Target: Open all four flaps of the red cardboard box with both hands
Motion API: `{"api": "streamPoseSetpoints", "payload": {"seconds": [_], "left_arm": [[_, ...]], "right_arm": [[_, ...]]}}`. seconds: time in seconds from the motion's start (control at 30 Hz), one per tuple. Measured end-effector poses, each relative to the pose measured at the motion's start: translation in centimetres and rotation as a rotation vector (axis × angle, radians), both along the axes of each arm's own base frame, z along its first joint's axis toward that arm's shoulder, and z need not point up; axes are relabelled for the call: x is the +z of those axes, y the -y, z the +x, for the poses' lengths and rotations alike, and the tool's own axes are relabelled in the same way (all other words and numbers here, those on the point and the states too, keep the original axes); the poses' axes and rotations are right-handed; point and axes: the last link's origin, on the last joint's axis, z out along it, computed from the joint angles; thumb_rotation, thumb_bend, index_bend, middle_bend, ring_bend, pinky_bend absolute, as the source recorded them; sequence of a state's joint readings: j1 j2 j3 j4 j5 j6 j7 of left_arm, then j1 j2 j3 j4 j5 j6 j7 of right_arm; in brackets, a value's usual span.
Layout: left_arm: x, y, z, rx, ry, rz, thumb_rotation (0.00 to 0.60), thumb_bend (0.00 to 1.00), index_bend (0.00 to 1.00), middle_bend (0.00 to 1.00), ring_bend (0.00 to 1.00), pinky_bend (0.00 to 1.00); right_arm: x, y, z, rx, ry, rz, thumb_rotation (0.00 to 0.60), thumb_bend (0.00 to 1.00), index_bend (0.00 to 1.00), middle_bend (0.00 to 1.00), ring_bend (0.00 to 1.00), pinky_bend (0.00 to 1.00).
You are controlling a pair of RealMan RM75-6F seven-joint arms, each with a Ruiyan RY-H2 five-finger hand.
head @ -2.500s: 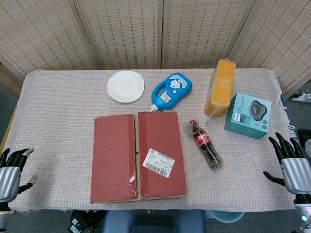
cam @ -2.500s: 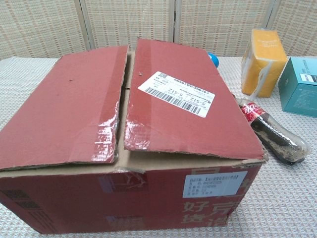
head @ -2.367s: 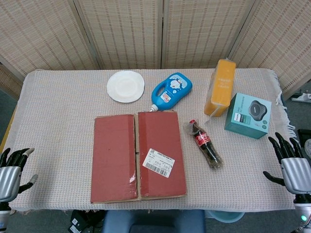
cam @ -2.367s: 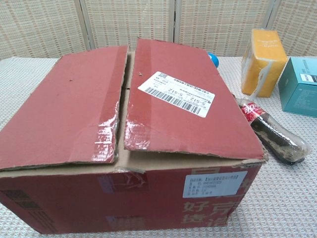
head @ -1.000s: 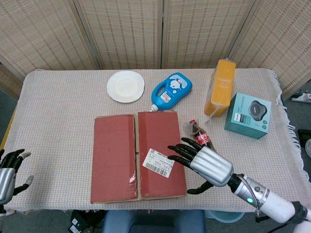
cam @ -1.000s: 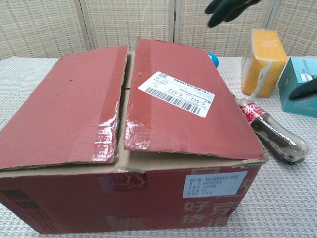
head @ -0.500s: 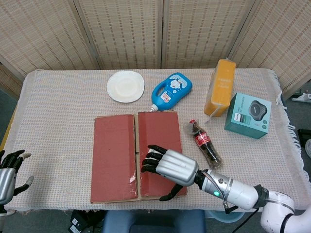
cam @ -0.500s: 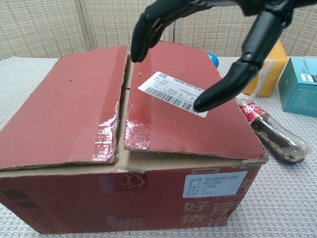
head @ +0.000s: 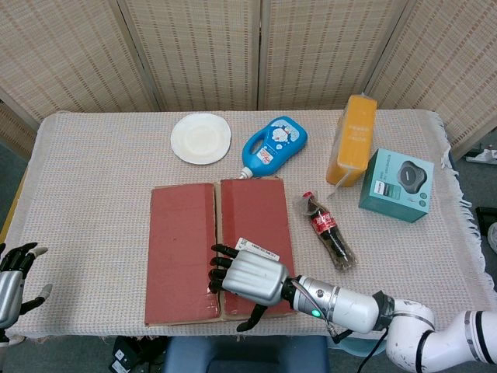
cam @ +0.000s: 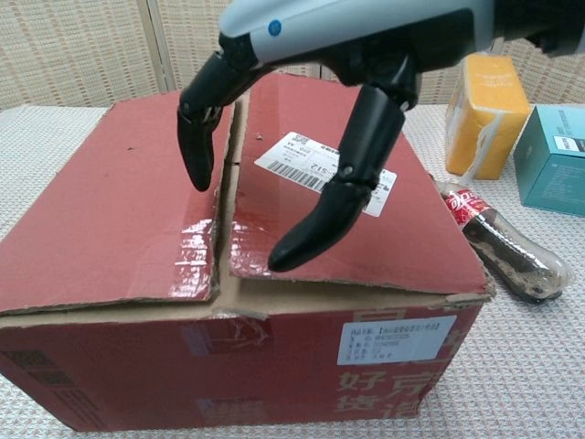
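The red cardboard box (head: 186, 233) stands at the table's front middle with its two top flaps lying shut, a seam between them. In the chest view the left flap (cam: 119, 201) and the right flap (cam: 420, 238), which carries a white label, are slightly raised at the seam. My right hand (head: 247, 278) hovers over the front part of the seam, fingers spread and pointing down, holding nothing; the chest view shows the same right hand (cam: 311, 101) just above the flaps. My left hand (head: 12, 284) hangs off the table's front left corner, fingers apart and empty.
To the right of the box lies a cola bottle (head: 329, 231). Behind it are a teal carton (head: 396, 185), an orange pack (head: 353, 140), a blue detergent bottle (head: 272, 146) and a white plate (head: 200, 137). Folding screens close off the back.
My right hand has swung in from the table's right edge and now sits over the box's seam near the front. The flaps have not moved. The left hand has hardly moved.
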State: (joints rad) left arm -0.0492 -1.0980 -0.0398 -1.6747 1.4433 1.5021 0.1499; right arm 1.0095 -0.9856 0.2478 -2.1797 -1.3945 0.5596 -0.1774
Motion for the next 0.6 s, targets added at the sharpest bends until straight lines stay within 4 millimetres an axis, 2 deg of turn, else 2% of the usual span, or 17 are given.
{"api": "streamPoseSetpoints", "payload": {"seconds": [0.23,0.6], "left_arm": [[0.0,0.0,-0.1,0.005,0.005,-0.002,0.6,0.31,0.25,0.19,0.19,0.0],[-0.1,-0.1,-0.4,0.011,0.012,-0.005,0.6,0.31,0.25,0.19,0.19,0.0]], "right_arm": [[-1.3,0.0,0.6,0.057,-0.039,-0.029,0.344,0.04,0.37,0.32,0.17,0.0],[-1.9,0.4,-0.2,0.05,-0.082,-0.093,0.341,0.04,0.45,0.39,0.2,0.0]]}}
